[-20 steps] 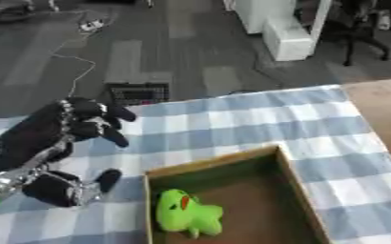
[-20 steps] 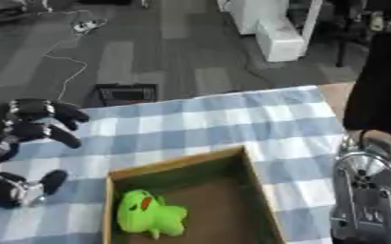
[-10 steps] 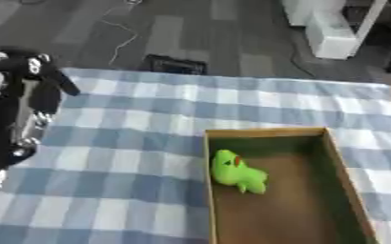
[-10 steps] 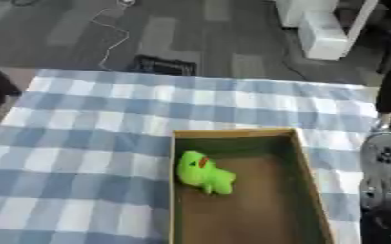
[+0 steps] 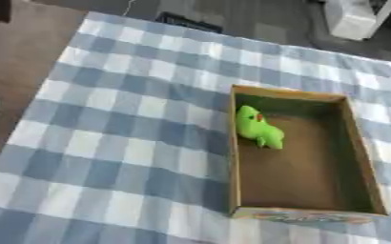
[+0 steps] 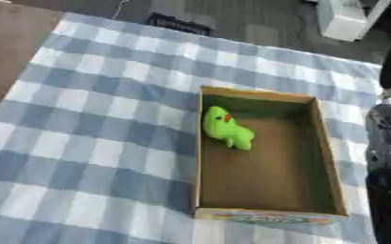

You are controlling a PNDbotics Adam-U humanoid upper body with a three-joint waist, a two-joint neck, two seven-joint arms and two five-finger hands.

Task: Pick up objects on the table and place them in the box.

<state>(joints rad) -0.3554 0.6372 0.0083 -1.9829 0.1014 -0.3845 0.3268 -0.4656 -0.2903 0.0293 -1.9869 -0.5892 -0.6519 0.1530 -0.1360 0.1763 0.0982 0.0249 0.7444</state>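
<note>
Box sits near me on the checked surface with the green toy already inside against its left wall, so that placing looks done and the next move would be finding another object. No fingers show, so their state I cannot tell; open cloth lies left, the far edge drops to floor.

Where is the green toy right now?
The green toy lies inside the cardboard box, against its left wall toward the far end, on the right part of the checked tablecloth.
</note>
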